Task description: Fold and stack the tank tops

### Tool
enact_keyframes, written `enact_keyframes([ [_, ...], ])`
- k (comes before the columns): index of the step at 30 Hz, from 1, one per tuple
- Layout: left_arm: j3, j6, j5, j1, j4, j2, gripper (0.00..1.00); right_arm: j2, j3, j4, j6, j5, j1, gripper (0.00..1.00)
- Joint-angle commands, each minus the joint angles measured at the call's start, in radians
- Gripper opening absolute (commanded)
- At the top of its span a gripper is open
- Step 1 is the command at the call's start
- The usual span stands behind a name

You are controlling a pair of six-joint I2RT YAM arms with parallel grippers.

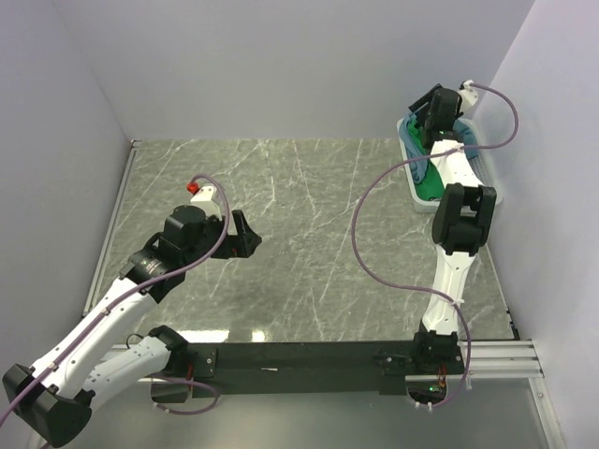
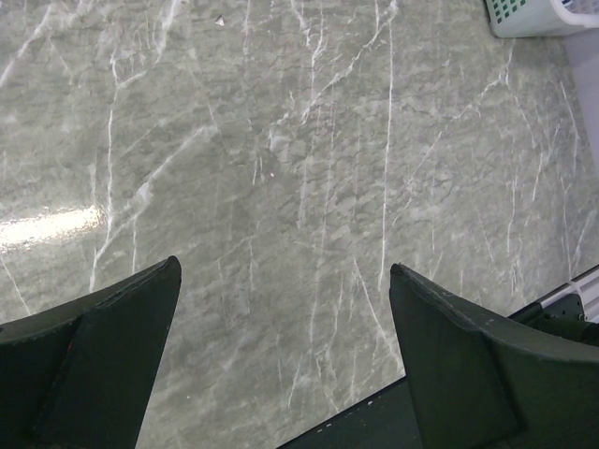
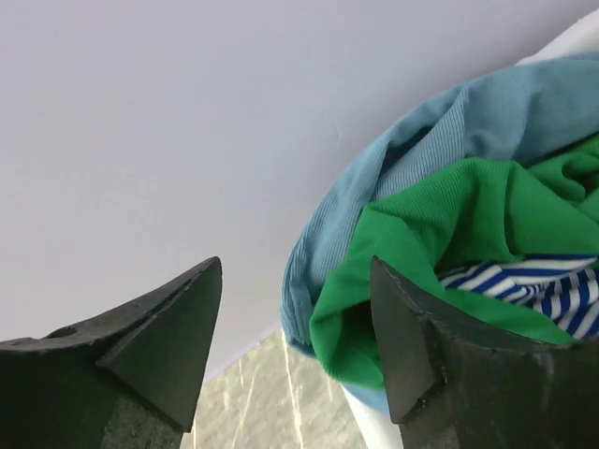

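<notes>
The tank tops lie bunched in a white basket at the far right of the table. In the right wrist view the green top spills over the rim, the teal-blue one wraps around it, and the navy-and-white striped one shows beneath. My right gripper is open over the basket's far end. The hanging green fold sits just inside its right finger, and nothing is gripped. My left gripper hovers open above bare marble.
The basket corner shows at the top right of the left wrist view. White walls close in the table at the back and on both sides. A black rail runs along the near edge between the arm bases.
</notes>
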Motion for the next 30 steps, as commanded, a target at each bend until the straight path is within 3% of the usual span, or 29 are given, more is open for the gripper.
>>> enact_keyframes([
  [1, 0.015, 0.016, 0.014, 0.004, 0.033, 0.006, 0.99, 0.041, 0.054, -0.022, 0.0, 0.029, -0.011, 0.7],
  [10, 0.012, 0.011, 0.013, 0.004, 0.034, 0.008, 0.99, 0.049, 0.003, -0.022, 0.001, 0.026, -0.018, 0.67],
  [13, 0.011, 0.011, 0.008, 0.004, 0.033, 0.008, 0.99, 0.061, 0.014, -0.048, 0.009, 0.02, -0.02, 0.55],
  [16, 0.012, 0.01, 0.011, 0.004, 0.031, 0.009, 0.99, 0.05, 0.005, -0.044, 0.012, 0.02, -0.023, 0.31],
  [17, 0.014, 0.01, 0.014, 0.004, 0.03, 0.006, 0.99, 0.046, 0.01, -0.045, 0.014, 0.018, -0.023, 0.12],
  [18, 0.012, 0.01, 0.014, 0.004, 0.031, 0.008, 0.99, 0.043, 0.014, -0.056, 0.015, 0.017, -0.024, 0.02],
  [30, 0.009, 0.005, 0.028, 0.006, 0.039, -0.006, 0.99, -0.34, -0.203, 0.077, 0.04, 0.096, -0.015, 0.0],
])
